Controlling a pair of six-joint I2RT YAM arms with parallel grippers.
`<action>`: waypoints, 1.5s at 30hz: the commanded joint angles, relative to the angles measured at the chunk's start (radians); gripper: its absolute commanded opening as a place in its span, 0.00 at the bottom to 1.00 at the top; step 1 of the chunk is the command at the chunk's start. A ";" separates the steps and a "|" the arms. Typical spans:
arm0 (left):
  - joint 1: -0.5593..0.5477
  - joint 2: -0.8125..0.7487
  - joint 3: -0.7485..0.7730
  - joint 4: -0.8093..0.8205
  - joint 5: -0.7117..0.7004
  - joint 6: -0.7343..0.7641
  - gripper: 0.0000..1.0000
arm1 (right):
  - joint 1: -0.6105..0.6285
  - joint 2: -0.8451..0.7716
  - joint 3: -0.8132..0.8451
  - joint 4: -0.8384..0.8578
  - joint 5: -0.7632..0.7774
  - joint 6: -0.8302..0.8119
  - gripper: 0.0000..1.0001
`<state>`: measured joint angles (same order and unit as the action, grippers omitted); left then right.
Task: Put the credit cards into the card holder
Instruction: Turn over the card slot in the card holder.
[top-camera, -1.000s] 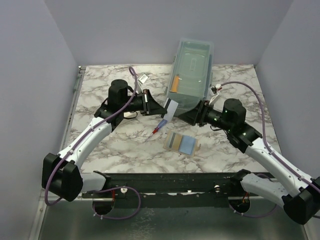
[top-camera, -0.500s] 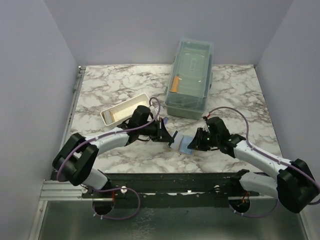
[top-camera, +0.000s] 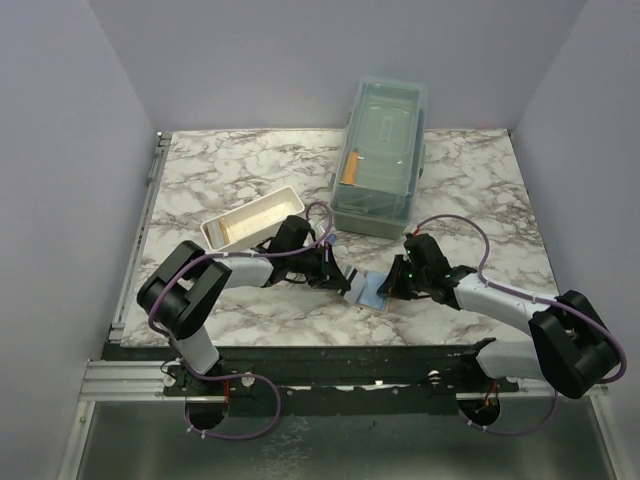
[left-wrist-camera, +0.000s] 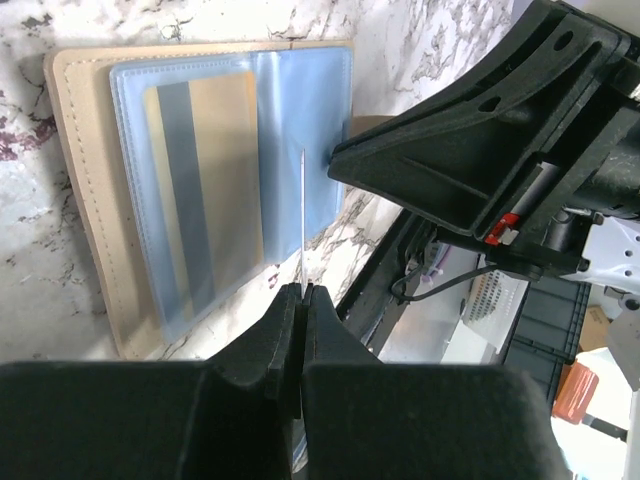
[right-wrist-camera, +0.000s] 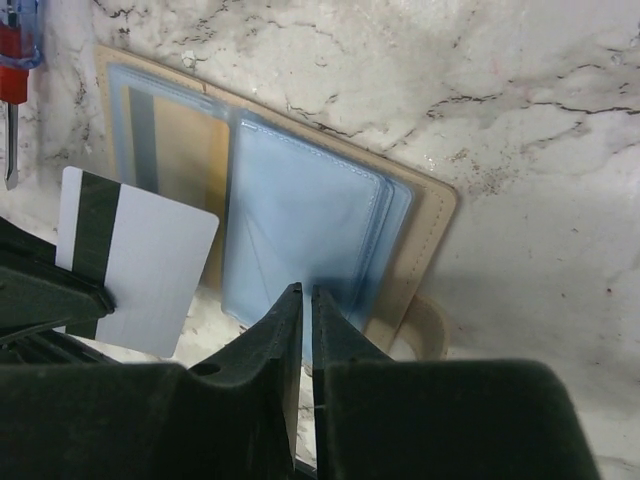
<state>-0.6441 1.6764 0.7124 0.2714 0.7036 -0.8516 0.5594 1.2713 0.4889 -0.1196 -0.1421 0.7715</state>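
Card holder (top-camera: 372, 292) lies open flat on the marble table (top-camera: 220, 170), near-centre, just near of the clear lidded box (top-camera: 385, 130), blue lining up. One orange-yellow card (left-wrist-camera: 225, 170) with a dark stripe already sits in a sleeve on its left half. Left gripper (left-wrist-camera: 302, 292) has its jaws clamped tight on a white card (right-wrist-camera: 140, 265) with a black stripe. That card is held on edge and upright over the holder's near-left side, and its far edge points at the middle sleeves. Can't tell if it touches the lining. Right gripper (right-wrist-camera: 303, 292) comes in from the right with its jaws nearly together, pinching the near edge of a blue sleeve on the holder's right half. The two grippers sit close, with the holder between them. Red-handled screwdriver (right-wrist-camera: 12, 40) lies just off the holder's far-left corner. White tray (top-camera: 255, 225) sits far-left of the left arm.
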 joint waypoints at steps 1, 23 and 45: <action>-0.006 0.042 0.030 0.045 0.041 0.028 0.00 | -0.001 0.022 -0.020 0.018 0.048 0.009 0.12; -0.005 0.109 0.030 0.040 0.019 0.040 0.00 | -0.001 -0.035 -0.033 -0.001 0.041 0.014 0.11; -0.004 -0.047 0.036 -0.093 -0.066 0.061 0.00 | -0.005 -0.184 -0.060 0.013 -0.043 0.054 0.33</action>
<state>-0.6437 1.7111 0.7418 0.2481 0.6914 -0.8200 0.5591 1.1046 0.4625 -0.1577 -0.1429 0.7929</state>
